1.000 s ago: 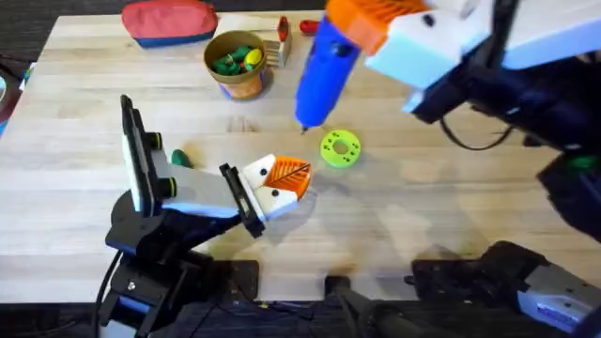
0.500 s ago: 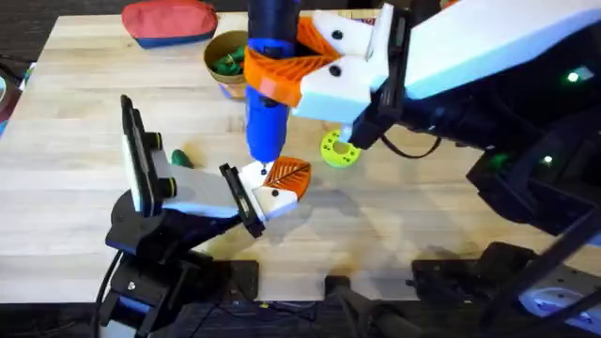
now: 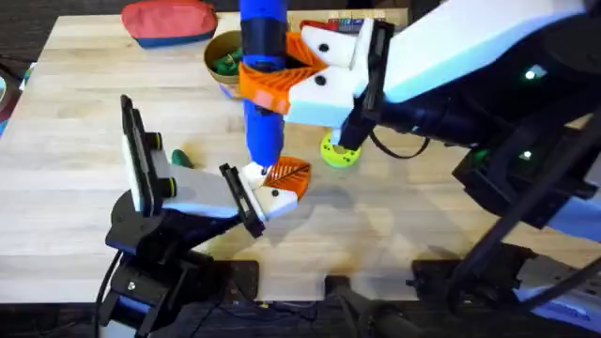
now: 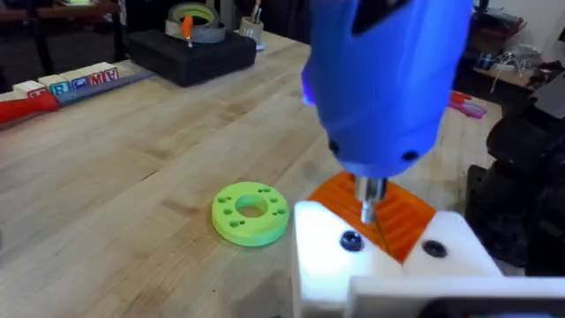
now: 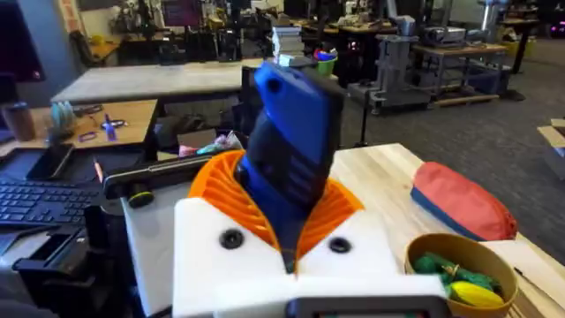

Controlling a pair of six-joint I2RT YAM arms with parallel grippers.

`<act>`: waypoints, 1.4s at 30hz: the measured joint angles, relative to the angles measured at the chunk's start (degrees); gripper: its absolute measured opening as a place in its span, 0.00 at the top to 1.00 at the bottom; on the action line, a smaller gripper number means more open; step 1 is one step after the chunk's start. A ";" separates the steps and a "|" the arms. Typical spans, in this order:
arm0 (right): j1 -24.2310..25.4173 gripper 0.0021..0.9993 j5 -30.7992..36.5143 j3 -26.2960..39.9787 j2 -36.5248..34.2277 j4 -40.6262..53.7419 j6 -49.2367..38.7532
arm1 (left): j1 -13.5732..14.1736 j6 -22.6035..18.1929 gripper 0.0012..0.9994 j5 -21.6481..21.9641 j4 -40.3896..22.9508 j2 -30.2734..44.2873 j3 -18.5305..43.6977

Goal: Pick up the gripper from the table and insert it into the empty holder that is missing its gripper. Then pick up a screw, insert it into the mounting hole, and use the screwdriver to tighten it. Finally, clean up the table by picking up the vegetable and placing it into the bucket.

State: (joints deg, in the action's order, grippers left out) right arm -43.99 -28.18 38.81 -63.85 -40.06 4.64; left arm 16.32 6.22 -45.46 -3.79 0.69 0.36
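Note:
My right gripper (image 3: 268, 83) is shut on the blue screwdriver (image 3: 265, 141), holding it upright with the bit pointing down. The metal bit (image 4: 369, 199) comes down onto the orange ribbed gripper (image 4: 402, 216), which sits in the white holder (image 4: 388, 265) between two dark screw heads. The holder (image 3: 272, 199) and the orange gripper (image 3: 289, 175) are at the tip of my left gripper (image 3: 272, 186), low over the table (image 3: 423, 188). The dark green vegetable (image 3: 180, 159) lies behind my left arm. Green and yellow pieces sit in the tan bucket (image 3: 225, 58), which is partly behind the screwdriver.
A lime-green ring disc (image 3: 338, 150) lies just right of the holder. A red pouch (image 3: 169, 21) sits at the back left and coloured blocks at the back edge. My right arm spans the table's right half, above the surface.
My right arm swung the screwdriver left and down, from above the green disc to just over the holder. The left arm has stayed still.

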 joint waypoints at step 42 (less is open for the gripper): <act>-1.01 1.00 0.04 0.00 -3.05 -2.00 -0.15 | 0.04 0.01 0.99 -0.08 -0.02 0.00 0.00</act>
State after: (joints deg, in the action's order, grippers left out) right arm -44.99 -28.14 38.81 -66.89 -42.07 4.49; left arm 16.36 6.23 -45.54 -3.81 0.69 0.36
